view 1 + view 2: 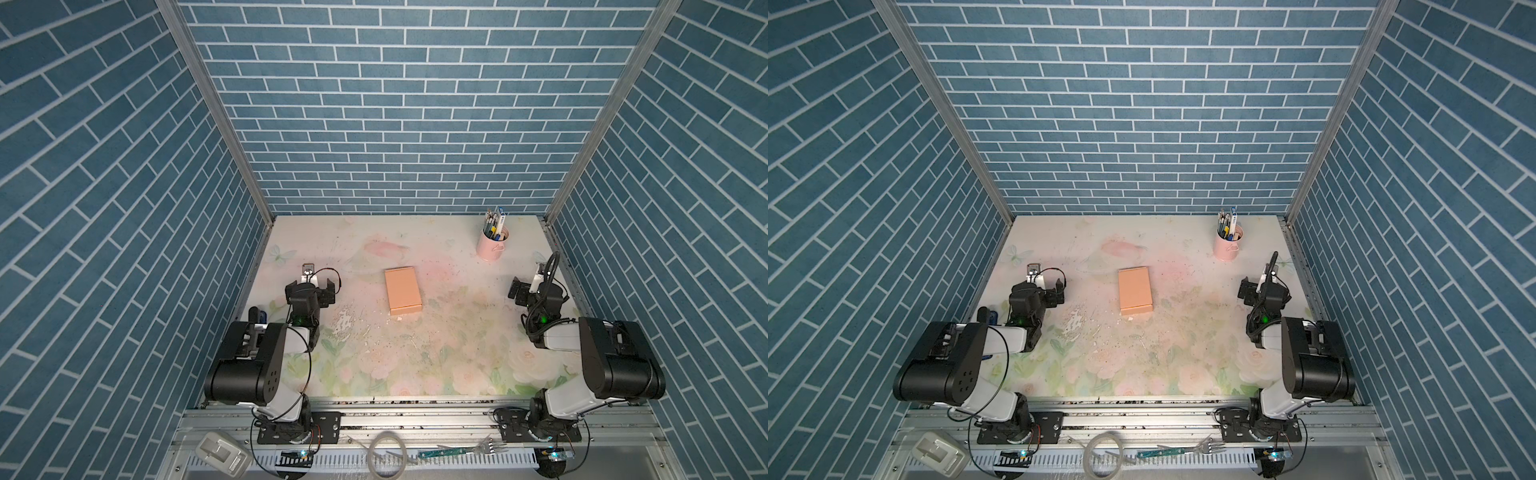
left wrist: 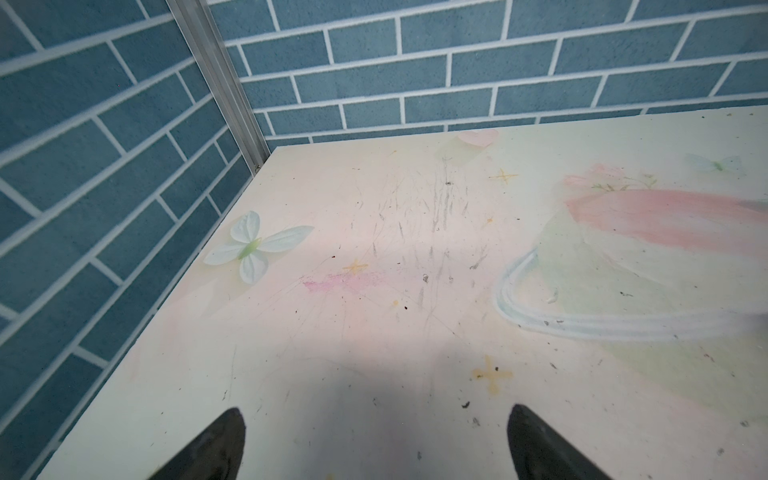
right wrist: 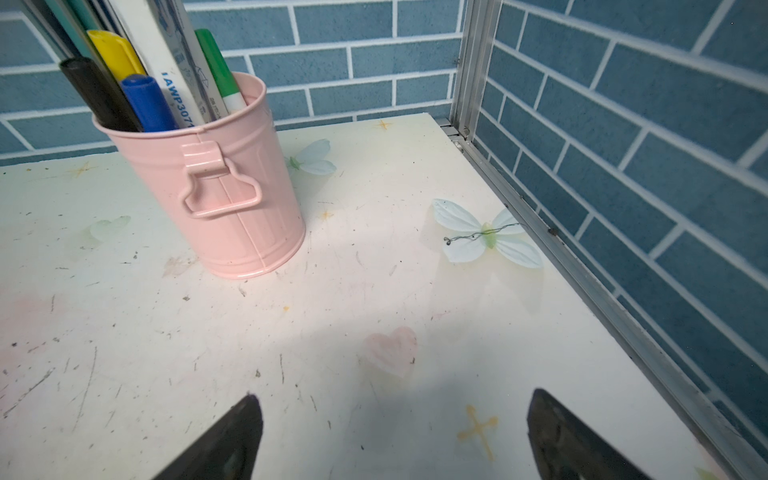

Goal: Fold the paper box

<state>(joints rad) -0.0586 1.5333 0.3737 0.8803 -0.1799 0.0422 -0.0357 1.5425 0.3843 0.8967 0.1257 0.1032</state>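
The peach-orange paper box (image 1: pixel 403 291) (image 1: pixel 1134 291) lies flat on the flowered table near its middle in both top views, looking like a shallow rectangle with its flaps down. My left gripper (image 1: pixel 310 288) (image 1: pixel 1038 291) hovers well to the box's left, open and empty. My right gripper (image 1: pixel 538 290) (image 1: pixel 1264 290) is far to the box's right by the side wall, also open and empty. In the left wrist view the left gripper (image 2: pixel 376 409) has only bare table between its tips. The right gripper (image 3: pixel 395 394) shows the same. Neither wrist view shows the box.
A pink cup of pens (image 1: pixel 492 245) (image 1: pixel 1227 247) (image 3: pixel 216 187) stands at the back right, just ahead of my right gripper. Blue brick walls close three sides. On the front rail lie a fork (image 1: pixel 492 448), a tube ring (image 1: pixel 386 455) and a white block (image 1: pixel 220 453).
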